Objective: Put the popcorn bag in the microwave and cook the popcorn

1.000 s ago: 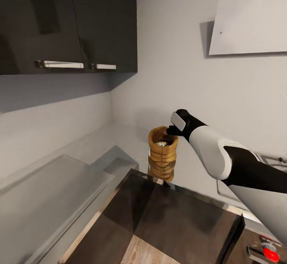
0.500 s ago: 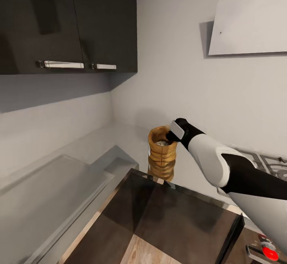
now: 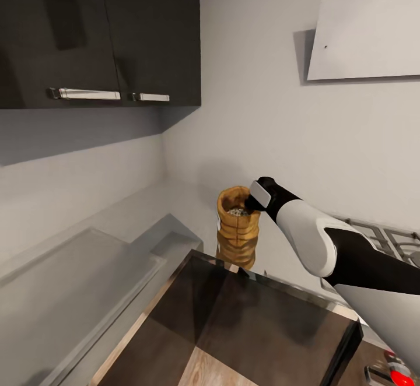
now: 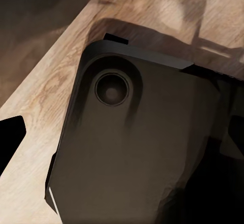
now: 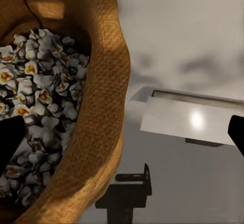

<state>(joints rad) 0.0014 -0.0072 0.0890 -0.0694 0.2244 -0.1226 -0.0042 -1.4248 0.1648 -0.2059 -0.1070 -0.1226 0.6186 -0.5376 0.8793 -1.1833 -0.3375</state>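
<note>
The golden-brown popcorn bag [image 3: 237, 225] stands upright on the glossy grey countertop [image 3: 175, 202] near the wall corner, with white popped kernels [image 5: 35, 112] showing inside. My right gripper [image 3: 249, 202] is open at the bag's rim on the side toward the hob. In the right wrist view one finger [image 5: 10, 140] is inside over the kernels and the other [image 5: 237, 132] is outside, with the burlap wall [image 5: 104, 107] between them. What appears to be the pale microwave [image 3: 87, 275] sits at the lower left, its dark glass door [image 3: 251, 316] swung open in front of me. My left gripper [image 4: 122, 142] hangs low over a wooden floor.
Dark wall cabinets [image 3: 99, 36] with steel handles hang at the upper left. A white hood [image 3: 367, 30] is mounted at the upper right above the steel gas hob [image 3: 385, 240]. A dark rounded robot part [image 4: 137, 142] covers most of the left wrist view.
My right gripper has closed in on the bag, coming down and leftward until it straddles the rim. The bag has stayed in place. The head view shifted slightly.
</note>
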